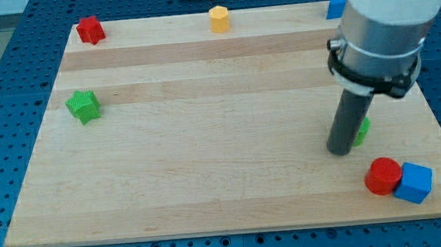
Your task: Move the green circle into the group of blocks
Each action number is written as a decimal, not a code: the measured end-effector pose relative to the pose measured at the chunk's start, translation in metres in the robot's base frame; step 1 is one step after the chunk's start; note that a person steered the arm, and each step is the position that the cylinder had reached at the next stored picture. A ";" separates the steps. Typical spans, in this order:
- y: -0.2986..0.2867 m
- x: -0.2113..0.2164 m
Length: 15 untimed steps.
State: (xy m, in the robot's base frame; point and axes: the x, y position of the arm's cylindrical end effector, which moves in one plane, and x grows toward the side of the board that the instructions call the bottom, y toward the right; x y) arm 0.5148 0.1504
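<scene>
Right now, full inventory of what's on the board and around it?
red star-like block: 1, red, top left corner of the board
yellow block: 1, yellow, hexagon-like, top edge, middle
blue block: 1, blue, top edge on the view's right, partly hidden by the arm
green star block: 1, green, view's left side
green circle: 1, green, view's right, mostly hidden behind the rod
red cylinder: 1, red, bottom right, touching the blue cube
blue cube: 1, blue, bottom right
board: 1, light wood
my tip: 1, dark rod end, just left of the green circle
</scene>
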 end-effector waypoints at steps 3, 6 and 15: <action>0.003 -0.088; 0.024 -0.032; 0.061 -0.004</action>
State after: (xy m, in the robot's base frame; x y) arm 0.5111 0.2113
